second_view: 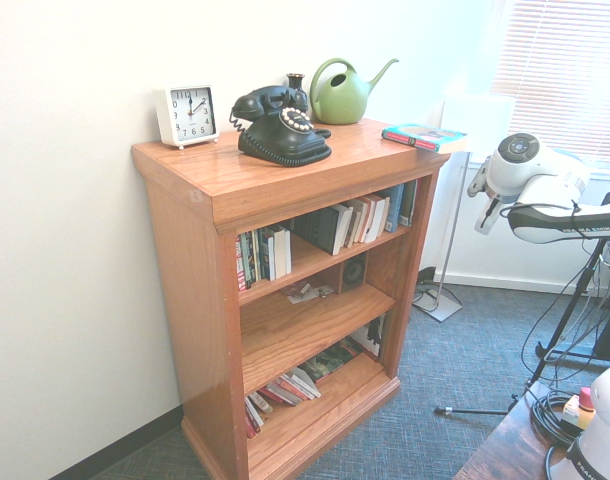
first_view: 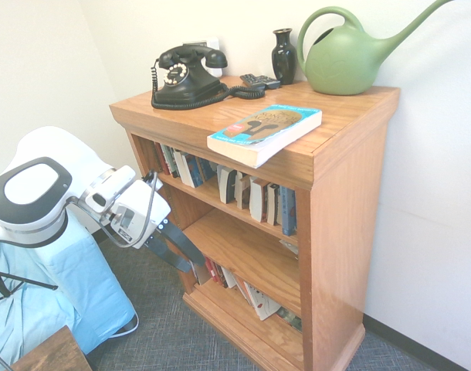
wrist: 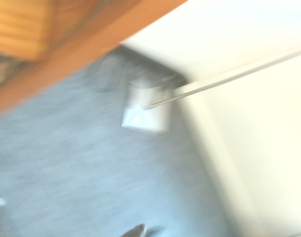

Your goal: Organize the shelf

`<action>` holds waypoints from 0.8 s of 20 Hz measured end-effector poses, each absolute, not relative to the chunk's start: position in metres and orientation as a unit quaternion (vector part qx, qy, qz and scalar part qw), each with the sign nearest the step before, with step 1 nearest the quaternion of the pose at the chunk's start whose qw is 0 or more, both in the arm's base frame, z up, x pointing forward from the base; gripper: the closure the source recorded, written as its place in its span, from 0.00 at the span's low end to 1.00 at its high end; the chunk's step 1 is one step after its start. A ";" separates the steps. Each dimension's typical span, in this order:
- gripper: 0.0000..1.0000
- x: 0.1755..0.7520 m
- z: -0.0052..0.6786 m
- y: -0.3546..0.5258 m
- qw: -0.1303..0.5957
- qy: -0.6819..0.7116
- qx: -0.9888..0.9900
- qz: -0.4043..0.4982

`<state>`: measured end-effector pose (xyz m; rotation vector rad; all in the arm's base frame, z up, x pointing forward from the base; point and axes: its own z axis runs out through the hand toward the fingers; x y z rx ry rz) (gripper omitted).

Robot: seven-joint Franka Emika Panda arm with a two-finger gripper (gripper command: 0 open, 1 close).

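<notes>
The warm orange-brown oak shelf [first_view: 351, 193] stands against the wall at the gripper's [first_view: 191, 259] two o'clock, its bottom paperbacks [second_view: 285, 388] toppled, a teal-covered book [first_view: 264, 132] lying flat on top, so most tidying seemingly remains; jaws wide, empty.

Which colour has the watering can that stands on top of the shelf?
The watering can is olive green; it shows best in the first exterior view.

The shelf [first_view: 343, 166] holds a black phone [first_view: 188, 77] at 10 o'clock, a green watering can [first_view: 351, 54] at 1, a book [first_view: 264, 133] at 6.
</notes>
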<state>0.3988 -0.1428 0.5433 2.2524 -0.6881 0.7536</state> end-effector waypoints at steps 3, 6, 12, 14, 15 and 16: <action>0.00 0.404 0.573 -0.136 0.378 -0.211 0.840 0.327; 0.00 0.415 0.602 -0.129 0.416 -0.166 0.818 0.361; 0.00 0.458 0.618 -0.132 0.452 -0.123 0.797 0.383; 0.00 0.472 0.618 -0.121 0.453 -0.108 0.795 0.390; 0.00 0.476 0.619 -0.116 0.452 -0.104 0.794 0.393; 0.00 0.480 0.619 -0.111 0.452 -0.100 0.794 0.394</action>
